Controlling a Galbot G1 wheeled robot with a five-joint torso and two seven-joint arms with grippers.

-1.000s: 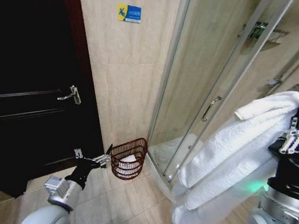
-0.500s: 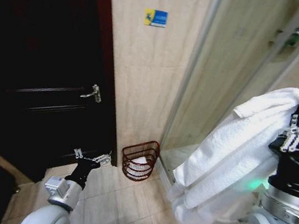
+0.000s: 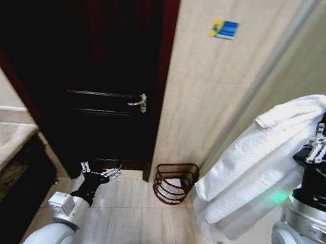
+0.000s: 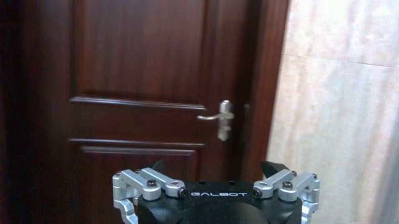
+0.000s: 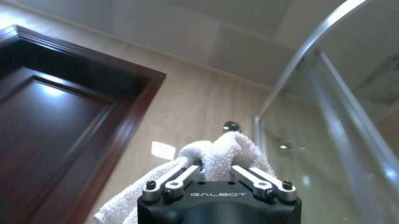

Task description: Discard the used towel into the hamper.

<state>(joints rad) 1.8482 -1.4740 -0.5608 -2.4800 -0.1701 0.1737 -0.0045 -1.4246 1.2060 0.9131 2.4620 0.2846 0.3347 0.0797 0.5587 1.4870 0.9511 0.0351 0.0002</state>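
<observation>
Right tool (image 3: 324, 137) holds white towel (image 3: 255, 169) pinched high; towel drapes low beside arm. Hamper (image 3: 175, 181) on floor by wall, well apart, already part-filled. Left tool (image 3: 99, 173) wide, idle low. You risk trailing end snagging hamper rim or spilling outside small opening.

Right arm: raised at the right side of the head view, wrist upright, gripper pointing up. Right gripper (image 3: 320, 141): fingers pinched together on a fold of the white towel (image 3: 254, 175), which drapes down over the arm's inner side. Left arm: low, extended forward at about door-handle height, wrist roughly level. Left gripper (image 3: 99, 171): fingers spread apart, holding nothing, facing forward.
</observation>
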